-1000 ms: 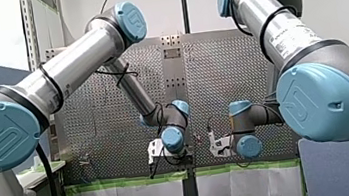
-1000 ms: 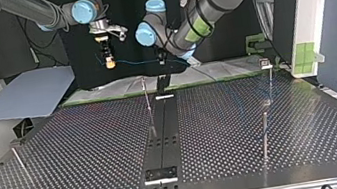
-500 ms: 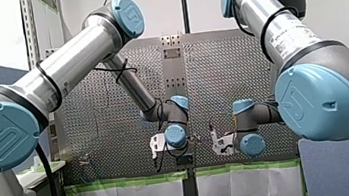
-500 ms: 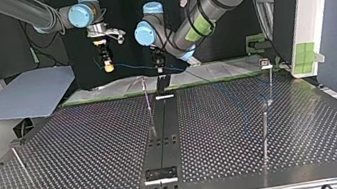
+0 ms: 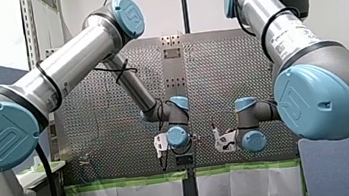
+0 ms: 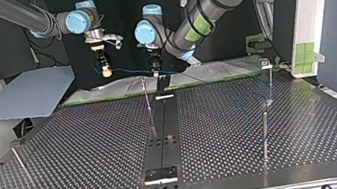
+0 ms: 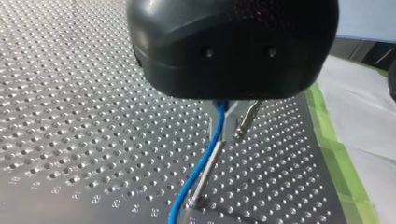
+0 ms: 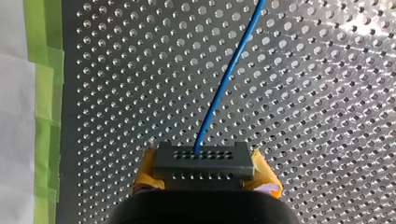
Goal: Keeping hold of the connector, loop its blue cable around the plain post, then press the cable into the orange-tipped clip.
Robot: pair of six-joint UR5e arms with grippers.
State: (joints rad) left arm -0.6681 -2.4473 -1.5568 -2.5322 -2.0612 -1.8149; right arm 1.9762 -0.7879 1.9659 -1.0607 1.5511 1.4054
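In the right wrist view my right gripper is shut on a grey connector, which sits between its yellow pads. A blue cable leaves the connector and runs ahead over the perforated table. In the left wrist view my left gripper has its metal fingers shut on the blue cable, just above a plain metal post. The top view shows my right gripper and my left gripper side by side, with the cable stretched between them. The post stands below them. I cannot make out an orange tip.
Other thin posts stand on the table: one at the top view's left, two at its right. A black strip runs down the middle. Green tape edges the table beside white sheeting.
Both grippers have shifted towards the top view's lower left, carrying the cable with them. Their grips are unchanged.
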